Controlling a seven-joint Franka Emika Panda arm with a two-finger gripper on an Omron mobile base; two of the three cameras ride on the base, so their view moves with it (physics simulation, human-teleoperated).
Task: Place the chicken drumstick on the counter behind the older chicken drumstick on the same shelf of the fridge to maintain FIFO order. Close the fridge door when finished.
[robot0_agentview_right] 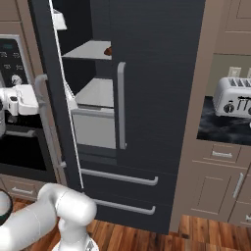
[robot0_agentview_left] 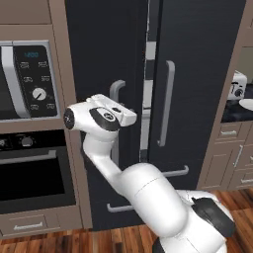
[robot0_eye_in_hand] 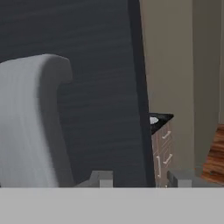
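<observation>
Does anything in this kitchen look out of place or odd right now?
Only the fridge: its left door stands partly open, with the robot's gripper by that door's handle. Inside, a small brown drumstick lies on a shelf. Nothing looks spilled, tipped or damaged.

The fridge's (robot0_agentview_right: 162, 98) left door (robot0_agentview_right: 56, 112) stands ajar, leaving a narrow gap to the shelf (robot0_agentview_right: 90, 50) (a brown drumstick (robot0_agentview_right: 108, 50) sits there); the right door blocks the rest.

Arm bent upward, wrist level, tool (robot0_agentview_left: 129, 114) open.
</observation>
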